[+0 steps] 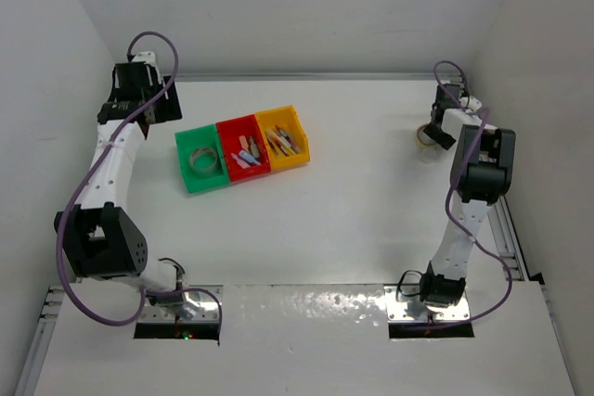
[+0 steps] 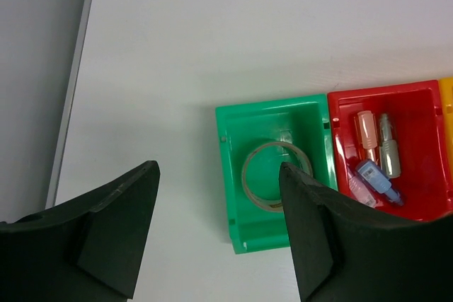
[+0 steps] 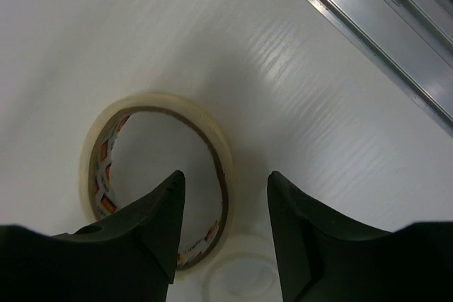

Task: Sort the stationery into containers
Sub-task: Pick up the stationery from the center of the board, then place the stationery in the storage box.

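Farther from the lens: right gripper (image 3: pixel 223 182), jaws partly apart, astride one wall of a translucent tan tape roll (image 3: pixel 95 167) lying flat on the white table (image 3: pixel 212 33); contact unclear, nothing lifted. Stretched to the far right, elbow raised, wrist tipped down. Far left, pointing down over the green plastic bin (image 2: pixel 269 102): left gripper (image 2: pixel 218 175), partly open, empty. Three joined bins: green, red bin (image 2: pixel 382 90), yellow bin (image 1: pixel 303 141). Three rolls; grey-white roll (image 2: pixel 245 175) inside green. At least four short sticks (image 2: pixel 375 177) in red; thin pens (image 1: pixel 281 141) in yellow, uncountable.
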{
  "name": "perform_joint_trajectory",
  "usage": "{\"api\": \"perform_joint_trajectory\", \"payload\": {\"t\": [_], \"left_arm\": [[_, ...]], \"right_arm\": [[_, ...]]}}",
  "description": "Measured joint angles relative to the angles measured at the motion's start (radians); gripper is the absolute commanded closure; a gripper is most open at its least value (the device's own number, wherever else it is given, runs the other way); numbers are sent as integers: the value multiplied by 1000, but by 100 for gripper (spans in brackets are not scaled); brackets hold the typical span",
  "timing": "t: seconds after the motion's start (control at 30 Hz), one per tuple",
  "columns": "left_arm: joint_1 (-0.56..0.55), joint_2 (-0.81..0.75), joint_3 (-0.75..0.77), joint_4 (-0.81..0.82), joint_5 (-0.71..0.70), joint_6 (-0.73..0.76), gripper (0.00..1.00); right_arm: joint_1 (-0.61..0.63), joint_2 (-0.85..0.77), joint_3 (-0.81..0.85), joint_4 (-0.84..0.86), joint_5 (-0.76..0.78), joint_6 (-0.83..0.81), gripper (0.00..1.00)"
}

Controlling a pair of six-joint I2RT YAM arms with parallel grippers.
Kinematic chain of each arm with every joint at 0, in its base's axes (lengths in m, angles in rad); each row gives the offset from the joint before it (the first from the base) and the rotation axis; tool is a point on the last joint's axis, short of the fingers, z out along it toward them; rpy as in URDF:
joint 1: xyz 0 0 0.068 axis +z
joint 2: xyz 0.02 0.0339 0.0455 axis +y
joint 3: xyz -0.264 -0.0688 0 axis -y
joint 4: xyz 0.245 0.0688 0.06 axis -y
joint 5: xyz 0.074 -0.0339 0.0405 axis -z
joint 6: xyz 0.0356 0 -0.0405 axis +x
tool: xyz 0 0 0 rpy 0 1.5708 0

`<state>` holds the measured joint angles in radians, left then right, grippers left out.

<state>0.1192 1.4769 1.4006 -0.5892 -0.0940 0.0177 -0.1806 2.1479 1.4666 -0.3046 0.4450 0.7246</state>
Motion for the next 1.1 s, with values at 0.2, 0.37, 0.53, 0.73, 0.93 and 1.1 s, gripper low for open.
{"api": "perform_joint_trajectory", "payload": {"t": [0.2, 0.37, 0.53, 0.73, 0.93, 1.1], "left_arm": [[16, -8, -8, -9, 0, 0, 34], [24, -9, -8, -9, -2, 0, 34], [27, -9, -8, -9, -11, 0, 34], [41, -14, -9, -9, -31, 5, 30], [92, -67, -69, -5, -68, 4, 25], [147, -93, -107, -4, -97, 4, 24]], "right_arm": [[-24, 30, 26, -16, -29, 17, 89], [-32, 29, 23, -8, -29, 17, 100], [-13, 24, 23, 17, -28, 8, 100], [126, -103, -18, 98, -20, 8, 100], [483, -293, -18, 251, -42, -82, 100], [812, -117, 402, 188, -212, -230, 100]]}}
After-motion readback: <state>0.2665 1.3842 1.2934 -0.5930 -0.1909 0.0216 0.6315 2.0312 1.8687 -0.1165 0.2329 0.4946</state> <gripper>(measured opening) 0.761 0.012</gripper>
